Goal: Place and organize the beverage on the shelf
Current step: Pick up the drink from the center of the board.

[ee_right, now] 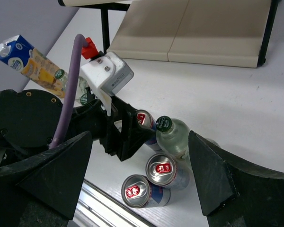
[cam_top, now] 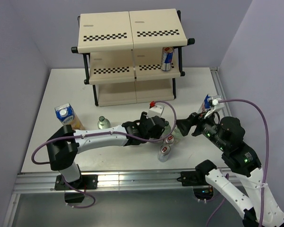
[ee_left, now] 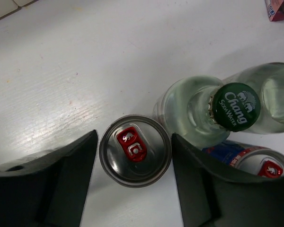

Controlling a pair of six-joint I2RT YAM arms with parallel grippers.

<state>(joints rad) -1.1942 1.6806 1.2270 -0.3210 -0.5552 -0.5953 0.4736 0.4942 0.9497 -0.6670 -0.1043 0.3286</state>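
Jaws of left gripper point(ee_left: 135, 158) open, straddling upright can point(ee_left: 135, 150), slim gaps; bottle point(ee_left: 194, 113) crowds one side, room on table point(ee_left: 61, 71) opposite. Right gripper point(ee_right: 139, 142) wide, empty. Shelf point(cam_top: 132, 35) well apart.

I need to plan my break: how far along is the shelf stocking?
Done: one slim silver-blue-red can stands on the cream checkered shelf's middle tier. In hand: the left gripper straddles a second can on the white table, grip unclear. Left: two more cans, green-capped clear bottles and the yellow carton.

One can point(cam_top: 166, 58) on the shelf point(cam_top: 109, 23)
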